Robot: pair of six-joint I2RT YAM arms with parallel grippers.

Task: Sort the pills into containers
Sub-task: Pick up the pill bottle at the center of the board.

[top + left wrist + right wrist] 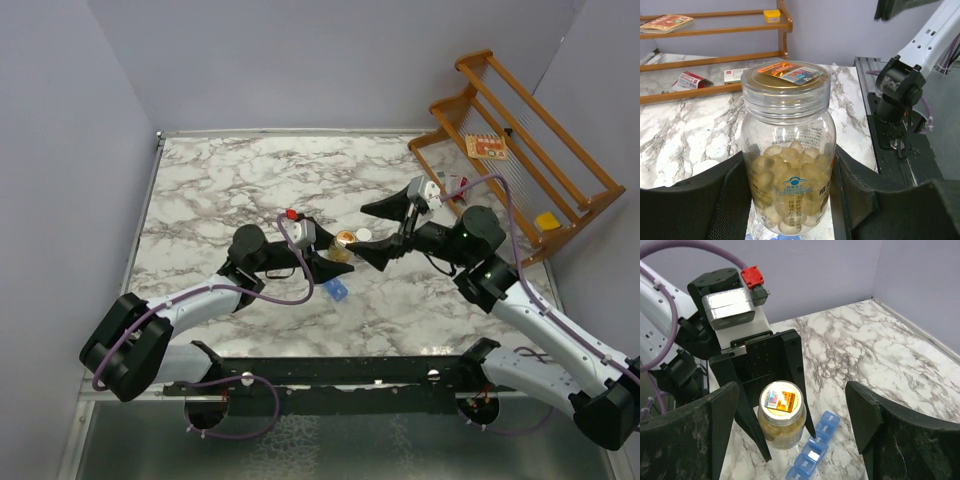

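Jar (785,107) of pale softgels (790,170) stands upright directly beneath the right hand (366,232), whose fingers are spread wide. The left hand (790,200) clamps the jar's sides, lid on. The containers (815,452) lie slantwise on the counter (220,190), just beside the left hand, lids down, contents unclear.

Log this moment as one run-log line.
left claw: shut on pill jar | right claw: open, over jar | containers: blue strip on table beside jar | pills: inside upright jar
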